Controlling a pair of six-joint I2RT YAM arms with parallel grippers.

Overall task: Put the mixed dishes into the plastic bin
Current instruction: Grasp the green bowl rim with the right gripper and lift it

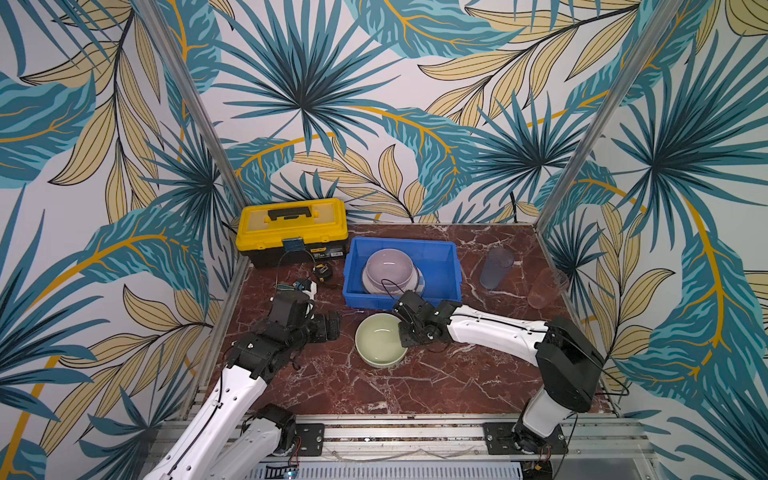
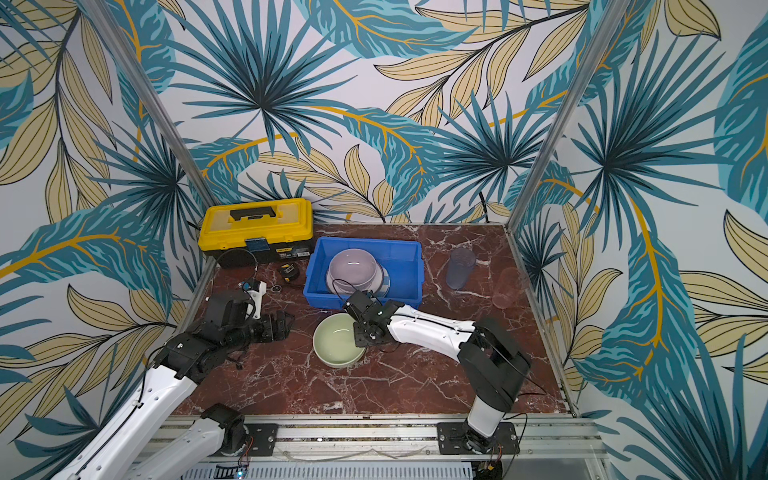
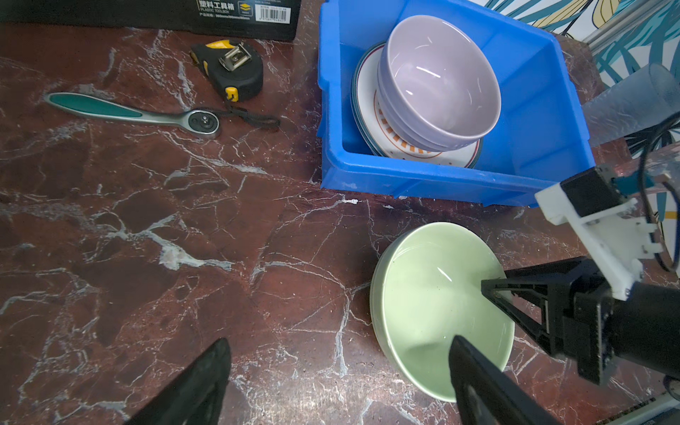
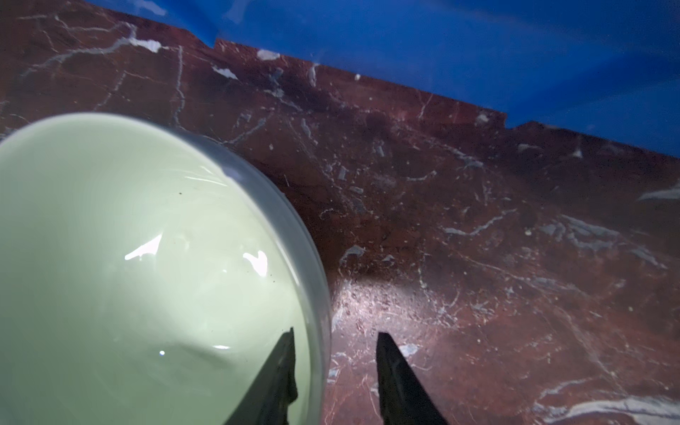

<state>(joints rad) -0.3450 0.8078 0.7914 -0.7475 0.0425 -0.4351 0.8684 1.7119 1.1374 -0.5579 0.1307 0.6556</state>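
**Setting the pinch on the green bowl's rim**

We are working the right hand (image 4: 336, 333) onto the pale green bowl (image 1: 380, 340), which is sitting upright on the tabletop (image 1: 324, 386) just in front of the blue plastic bin (image 1: 436, 257). The hand is standing partly open and gripping nothing. It is straddling the bowl's rim, with one finger hanging inside the bowl and the other outside over the tabletop. In the right wrist view we are seeing a gap on the outer side. Whether the inner finger is touching the glaze, we cannot tell. The left hand (image 3: 340, 340) is hovering wide open and empty, off to the bowl's left in both top views.

Inside the bin, the lavender bowl (image 1: 388, 266) is resting on a stack of plates (image 3: 423, 156). The bluish tumbler (image 1: 495, 268) and the pinkish tumbler (image 1: 547, 286) are standing on the tabletop to the right of the bin, not yet packed.

For this step we are aiming to sink the fingers well down the wall before closing, so the pads are biting below the lip rather than on it. The glaze is looking slick, and a bowl pinched on one side will likely want to tip, so a square, firm close matters. After that we are planning a lift high enough to clear the bin's near wall, then a gentle lowering into the lavender bowl.
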